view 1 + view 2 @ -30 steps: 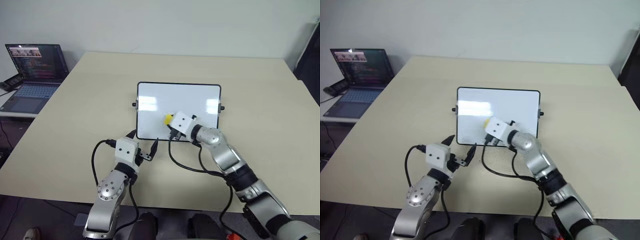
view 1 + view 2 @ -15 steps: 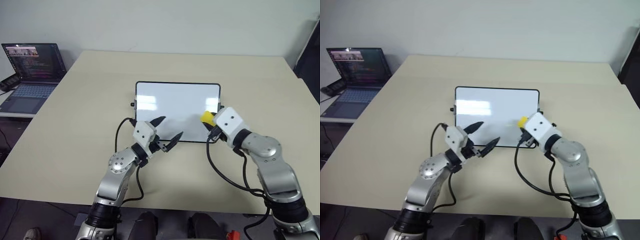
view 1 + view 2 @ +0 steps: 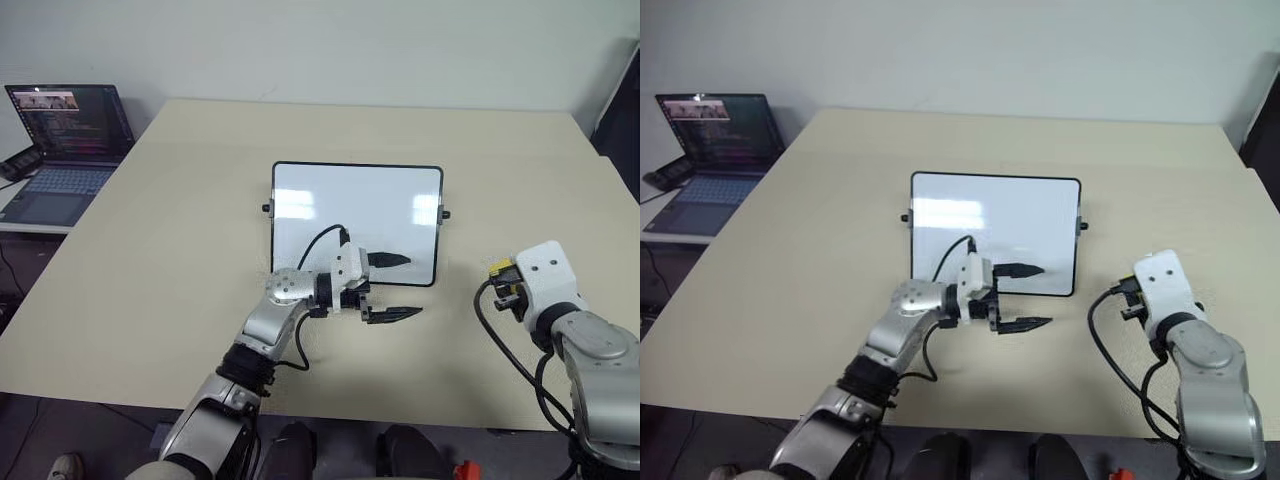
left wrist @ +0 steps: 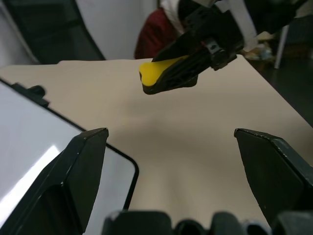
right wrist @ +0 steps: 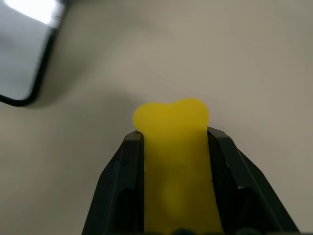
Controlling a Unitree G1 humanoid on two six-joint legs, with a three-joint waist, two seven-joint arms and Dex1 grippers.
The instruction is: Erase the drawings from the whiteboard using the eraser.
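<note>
Left eye view — left tool [image 3: 393, 287] level, spread, pointing right.

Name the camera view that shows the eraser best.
The right wrist view: the yellow eraser sits large and centred, clamped in the right gripper. The left wrist view shows its tip from the side. The eye views show a yellow sliver beside the wrist housing.

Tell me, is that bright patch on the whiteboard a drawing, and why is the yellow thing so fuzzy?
Left eye view: the patch on the whiteboard is glare, not ink. Right wrist view: the eraser sits very close to the lens between the right gripper fingers, so it blurs; the table beyond looks soft too.
</note>
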